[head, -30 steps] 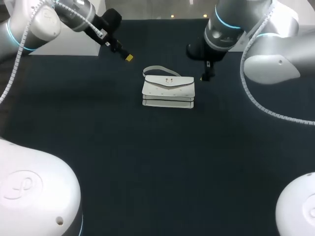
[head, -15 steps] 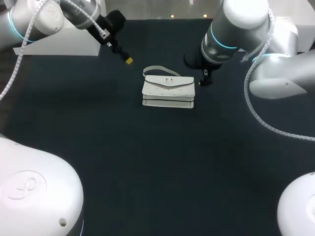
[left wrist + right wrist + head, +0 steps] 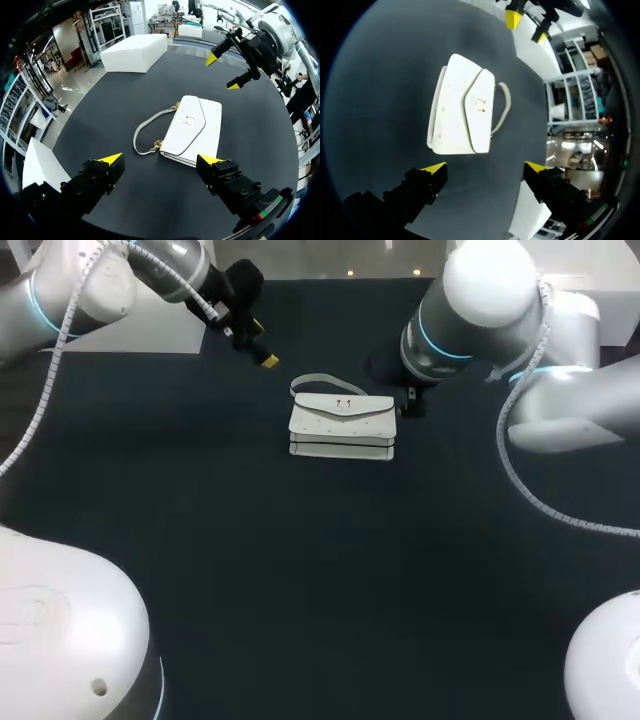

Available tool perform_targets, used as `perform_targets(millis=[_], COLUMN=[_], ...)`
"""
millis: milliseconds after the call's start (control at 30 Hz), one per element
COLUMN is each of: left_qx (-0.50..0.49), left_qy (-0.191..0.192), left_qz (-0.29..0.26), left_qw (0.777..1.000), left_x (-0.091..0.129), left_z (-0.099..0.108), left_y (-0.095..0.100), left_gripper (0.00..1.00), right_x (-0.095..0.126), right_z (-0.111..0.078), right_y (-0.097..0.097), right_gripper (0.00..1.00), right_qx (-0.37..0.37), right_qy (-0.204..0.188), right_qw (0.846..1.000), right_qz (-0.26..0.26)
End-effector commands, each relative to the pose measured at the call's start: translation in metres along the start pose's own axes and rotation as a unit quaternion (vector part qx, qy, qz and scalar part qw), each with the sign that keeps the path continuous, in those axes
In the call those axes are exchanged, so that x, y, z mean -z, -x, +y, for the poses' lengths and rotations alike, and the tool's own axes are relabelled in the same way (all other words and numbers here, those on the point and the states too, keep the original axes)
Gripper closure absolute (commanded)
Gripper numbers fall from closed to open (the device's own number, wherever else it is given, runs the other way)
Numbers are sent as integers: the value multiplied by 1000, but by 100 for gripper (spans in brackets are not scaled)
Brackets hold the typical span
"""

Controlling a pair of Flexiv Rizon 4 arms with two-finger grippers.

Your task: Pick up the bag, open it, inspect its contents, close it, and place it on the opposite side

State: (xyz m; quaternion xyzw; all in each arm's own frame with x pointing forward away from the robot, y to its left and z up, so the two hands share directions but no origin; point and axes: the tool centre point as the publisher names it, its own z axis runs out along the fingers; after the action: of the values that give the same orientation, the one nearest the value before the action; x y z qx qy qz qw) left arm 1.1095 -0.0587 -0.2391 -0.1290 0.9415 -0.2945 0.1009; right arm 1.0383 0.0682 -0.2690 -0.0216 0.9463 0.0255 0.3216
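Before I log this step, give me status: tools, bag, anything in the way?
Left tool open, empty. Right tool open, empty. Bag flat on table, flap shut, untouched. Nothing blocking it.

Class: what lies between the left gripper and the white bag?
Nothing. The head view shows only bare dark table between the left gripper and the handle of the white bag.

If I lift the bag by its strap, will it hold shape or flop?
The bag keeps crisp edges lying flat, so it is probably fairly stiff. Its thin strap lies in a loose curve, so it is likely floppy; the bag may swing.
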Motion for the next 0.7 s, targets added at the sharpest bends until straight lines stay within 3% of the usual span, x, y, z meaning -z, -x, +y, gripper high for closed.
perform_targets(millis=[33, 467, 700], left_qx=[-80, -195, -239], left_qy=[-69, -130, -140], left_qz=[-9, 14, 12], left_qw=[994, 972, 961], left_x=[-12, -25, -32], left_z=[2, 0, -4], left_y=[-3, 8, 7], left_gripper=[0, 0, 0], right_x=[-2, -18, -29], right_z=[7, 10, 16], right_y=[-14, -31, -41], right_gripper=[0, 0, 0], right_qx=[6, 13, 13], right_qy=[-4, 42, 41], right_qw=[999, 997, 997], right_qz=[-38, -67, -68])
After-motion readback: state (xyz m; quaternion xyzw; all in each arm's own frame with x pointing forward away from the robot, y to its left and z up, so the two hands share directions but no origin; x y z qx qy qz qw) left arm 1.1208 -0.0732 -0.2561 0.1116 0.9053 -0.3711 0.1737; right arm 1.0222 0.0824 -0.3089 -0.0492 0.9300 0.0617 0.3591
